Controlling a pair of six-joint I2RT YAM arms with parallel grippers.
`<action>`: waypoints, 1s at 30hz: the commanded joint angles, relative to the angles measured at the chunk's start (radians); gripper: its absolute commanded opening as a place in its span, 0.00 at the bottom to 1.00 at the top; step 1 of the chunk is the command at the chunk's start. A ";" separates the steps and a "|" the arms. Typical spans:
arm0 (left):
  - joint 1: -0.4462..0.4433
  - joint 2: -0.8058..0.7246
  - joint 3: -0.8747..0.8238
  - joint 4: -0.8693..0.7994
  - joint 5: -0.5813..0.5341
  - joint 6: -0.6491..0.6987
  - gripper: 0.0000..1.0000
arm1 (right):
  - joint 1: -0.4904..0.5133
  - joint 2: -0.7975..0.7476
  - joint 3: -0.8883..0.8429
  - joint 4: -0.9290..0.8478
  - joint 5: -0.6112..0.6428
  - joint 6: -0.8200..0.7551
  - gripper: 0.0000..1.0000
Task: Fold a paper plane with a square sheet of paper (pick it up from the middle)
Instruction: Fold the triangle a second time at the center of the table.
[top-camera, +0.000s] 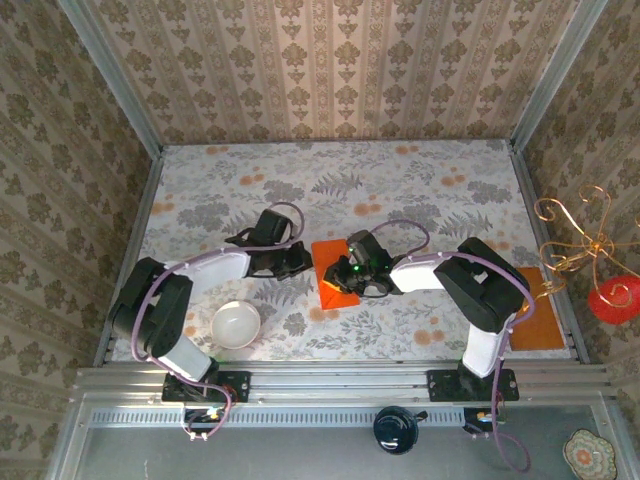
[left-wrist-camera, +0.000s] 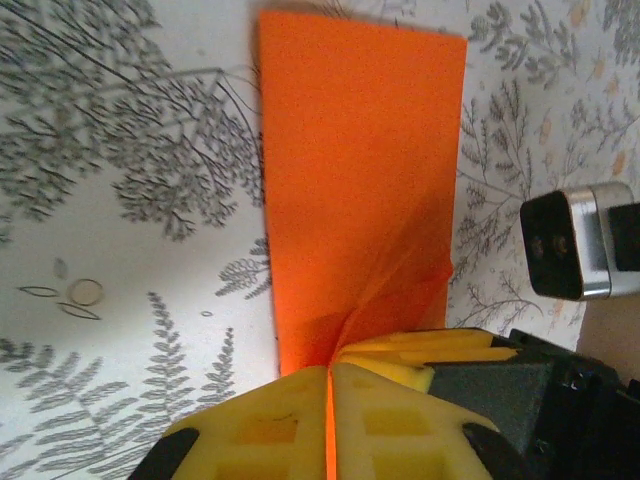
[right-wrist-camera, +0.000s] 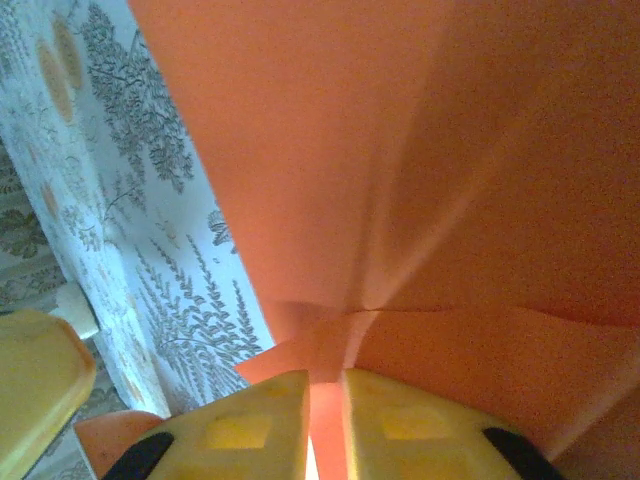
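Note:
The bright orange square sheet of paper (top-camera: 332, 282) lies mid-table between both arms, creased, with part of it raised. My left gripper (top-camera: 301, 262) comes at it from the left. In the left wrist view the left gripper (left-wrist-camera: 328, 372) is nearly shut above the paper (left-wrist-camera: 360, 170), a thin orange strip showing between the yellow pads. My right gripper (top-camera: 355, 272) sits over the sheet's right side. In the right wrist view the right gripper (right-wrist-camera: 325, 380) is closing on a raised fold of the paper (right-wrist-camera: 400, 150), which bulges upward in front of it.
A white bowl (top-camera: 236, 324) stands near the left arm's base. A duller brownish-orange rectangle (top-camera: 537, 322) lies at the right edge, beside a gold wire ornament (top-camera: 580, 240). Patterned walls enclose the floral tabletop (top-camera: 420, 190). The right wrist's camera housing (left-wrist-camera: 570, 245) sits close by.

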 joint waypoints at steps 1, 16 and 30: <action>-0.029 0.031 0.035 -0.002 0.020 0.004 0.10 | -0.003 0.043 -0.030 -0.074 0.041 0.003 0.14; -0.082 0.139 0.082 -0.010 -0.006 0.000 0.00 | -0.004 0.054 -0.038 -0.073 0.037 0.015 0.00; -0.085 0.183 0.094 -0.074 -0.080 0.028 0.00 | -0.009 0.042 -0.042 -0.043 0.008 0.035 0.01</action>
